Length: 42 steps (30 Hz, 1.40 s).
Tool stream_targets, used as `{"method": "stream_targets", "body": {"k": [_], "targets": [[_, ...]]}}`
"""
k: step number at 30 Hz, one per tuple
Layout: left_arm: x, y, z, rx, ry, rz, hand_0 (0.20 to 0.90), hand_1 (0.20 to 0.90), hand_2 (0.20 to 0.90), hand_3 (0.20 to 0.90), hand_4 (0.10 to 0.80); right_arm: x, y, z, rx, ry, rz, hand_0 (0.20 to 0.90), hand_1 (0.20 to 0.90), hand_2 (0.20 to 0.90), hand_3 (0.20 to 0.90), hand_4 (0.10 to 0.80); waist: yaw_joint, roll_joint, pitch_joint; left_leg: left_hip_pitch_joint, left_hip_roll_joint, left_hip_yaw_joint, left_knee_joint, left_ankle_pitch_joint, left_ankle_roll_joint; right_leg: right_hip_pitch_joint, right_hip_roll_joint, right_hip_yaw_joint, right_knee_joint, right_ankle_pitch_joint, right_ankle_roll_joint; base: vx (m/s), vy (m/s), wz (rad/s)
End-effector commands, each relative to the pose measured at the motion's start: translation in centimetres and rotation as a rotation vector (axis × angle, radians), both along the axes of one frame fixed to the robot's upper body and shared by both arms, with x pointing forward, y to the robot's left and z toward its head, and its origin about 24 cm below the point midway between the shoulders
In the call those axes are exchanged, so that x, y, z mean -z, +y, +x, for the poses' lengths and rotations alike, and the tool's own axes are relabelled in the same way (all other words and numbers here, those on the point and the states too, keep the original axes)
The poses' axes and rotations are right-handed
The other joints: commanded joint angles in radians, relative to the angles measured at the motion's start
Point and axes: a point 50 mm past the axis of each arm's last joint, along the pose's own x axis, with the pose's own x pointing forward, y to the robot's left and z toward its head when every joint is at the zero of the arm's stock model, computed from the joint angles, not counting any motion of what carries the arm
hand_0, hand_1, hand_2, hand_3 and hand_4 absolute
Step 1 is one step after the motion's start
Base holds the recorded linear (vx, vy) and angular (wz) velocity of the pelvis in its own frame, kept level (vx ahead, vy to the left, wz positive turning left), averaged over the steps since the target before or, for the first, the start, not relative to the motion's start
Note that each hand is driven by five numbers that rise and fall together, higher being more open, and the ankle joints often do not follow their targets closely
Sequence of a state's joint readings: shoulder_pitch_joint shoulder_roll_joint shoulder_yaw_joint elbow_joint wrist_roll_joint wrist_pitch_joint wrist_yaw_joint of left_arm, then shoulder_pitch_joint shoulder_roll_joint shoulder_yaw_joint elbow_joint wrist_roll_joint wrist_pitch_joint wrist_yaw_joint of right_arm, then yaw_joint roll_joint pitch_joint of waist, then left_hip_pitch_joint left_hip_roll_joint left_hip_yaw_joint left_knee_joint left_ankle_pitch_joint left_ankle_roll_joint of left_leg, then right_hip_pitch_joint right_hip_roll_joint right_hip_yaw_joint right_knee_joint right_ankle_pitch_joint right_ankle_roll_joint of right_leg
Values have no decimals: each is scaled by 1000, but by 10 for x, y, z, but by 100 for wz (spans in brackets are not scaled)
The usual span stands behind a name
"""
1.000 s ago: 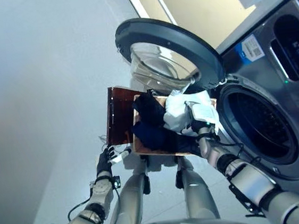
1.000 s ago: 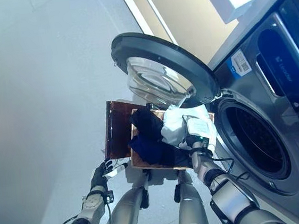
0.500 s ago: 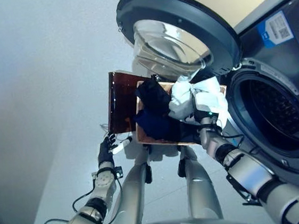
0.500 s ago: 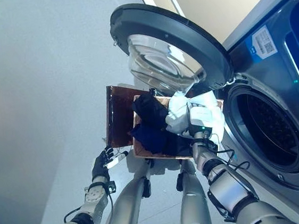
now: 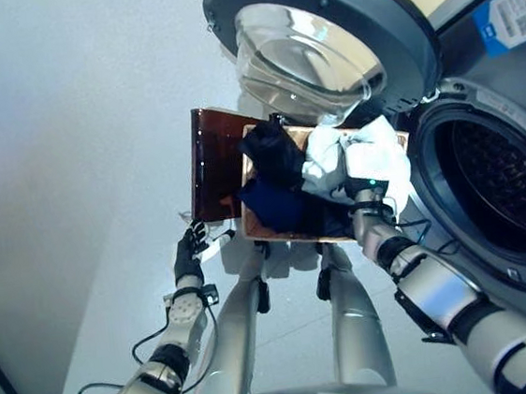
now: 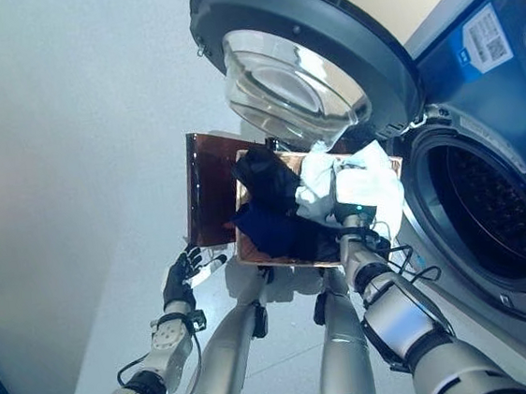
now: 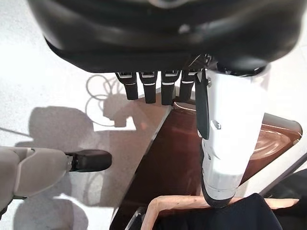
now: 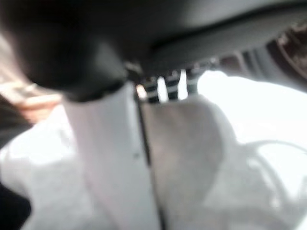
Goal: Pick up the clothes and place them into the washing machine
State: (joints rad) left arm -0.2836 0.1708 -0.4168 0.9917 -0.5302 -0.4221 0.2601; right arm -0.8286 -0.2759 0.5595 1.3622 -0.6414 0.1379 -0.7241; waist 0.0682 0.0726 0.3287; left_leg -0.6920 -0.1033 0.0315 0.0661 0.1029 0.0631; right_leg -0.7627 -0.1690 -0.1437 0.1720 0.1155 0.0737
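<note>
No garment is in hand yet: the robot's right hand has its fingers and white-covered thumb open at a crumpled white cloth garment, which bulges above the hand at the end of the brown rectangular basket nearest the grey front-loading washing machine. To do this step well, I judge the hand should first take a firm pinch, lift until the white cloth is free of the basket's rim and of the dark navy and black clothes lying beside it, then carry it sideways to the machine's round drum opening and reach well inside before letting go (a loose tail of fabric could otherwise catch on the rubber seal or drag a dark piece out with it). The round door with its clear glass bowl stands swung open above the basket, near the white cloth, so the path should stay below it. In the right wrist view the white cloth fills the space just past the fingers, touching them. The drum opening is just beside the white cloth, on the robot's right. The left hand hangs apart near the floor, its fingers relaxed and holding nothing, beside a dark brown translucent panel that adjoins the basket.
</note>
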Motion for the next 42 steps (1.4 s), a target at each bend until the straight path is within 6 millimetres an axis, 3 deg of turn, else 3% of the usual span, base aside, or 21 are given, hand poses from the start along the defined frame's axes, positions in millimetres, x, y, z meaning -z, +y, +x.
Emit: {"method": "stream_targets", "body": {"k": [1, 11, 12, 21, 22, 25, 42], "targets": [[-6, -10, 5, 40, -41, -11, 900, 900, 900, 900, 800, -3, -7, 2, -5, 64, -97, 200, 200, 200, 200, 300, -4, 16, -35, -93, -35, 9, 109, -65, -41, 15, -7, 20, -139, 114, 18, 0, 0, 0], [-4, -5, 3, 15, -30, -7, 900, 900, 900, 900, 800, 1, -7, 0, 7, 68, -46, 200, 200, 200, 200, 300, -3, 14, -47, -74, -29, 6, 109, -91, -45, 34, -1, 23, -141, 97, 24, 7, -1, -1], [-4, -5, 3, 14, -32, -7, 900, 900, 900, 900, 800, 1, -7, 1, 7, 65, -46, 200, 200, 200, 200, 300, -7, 11, -50, -91, -34, 11, 109, -70, -40, 19, -8, 20, -142, 112, 18, 0, 0, 0], [0, -3, -2, 13, -13, -6, 900, 900, 900, 900, 800, 8, -9, -4, 20, 85, -13, 200, 200, 200, 200, 300, -2, 9, -61, -63, -26, 10, 109, -94, -44, 44, 1, 25, -139, 89, 22, 9, -3, -1], [1, -3, -3, 11, -8, -4, 900, 900, 900, 900, 800, 9, -10, -5, 24, 88, -9, 200, 200, 200, 200, 300, -7, 6, -66, -76, -31, 15, 110, -76, -39, 33, -6, 22, -140, 102, 16, 91, -28, -5], [5, 0, -6, 4, 12, -2, 900, 900, 900, 900, 800, 13, -14, -8, 39, 98, 2, 200, 200, 200, 200, 300, -5, 6, -69, -47, -26, 11, 113, -101, -43, 62, 1, 24, -138, 84, 21, 25, -19, -2], [28, 31, -33, -156, 146, 18, 900, 900, 900, 900, 800, 37, -10, -39, 42, -40, 419, 200, 200, 200, 200, 300, -75, -70, -126, 120, -10, 12, 83, -109, -39, 226, 14, 21, -148, 60, 18, 42, -31, -4]]}}
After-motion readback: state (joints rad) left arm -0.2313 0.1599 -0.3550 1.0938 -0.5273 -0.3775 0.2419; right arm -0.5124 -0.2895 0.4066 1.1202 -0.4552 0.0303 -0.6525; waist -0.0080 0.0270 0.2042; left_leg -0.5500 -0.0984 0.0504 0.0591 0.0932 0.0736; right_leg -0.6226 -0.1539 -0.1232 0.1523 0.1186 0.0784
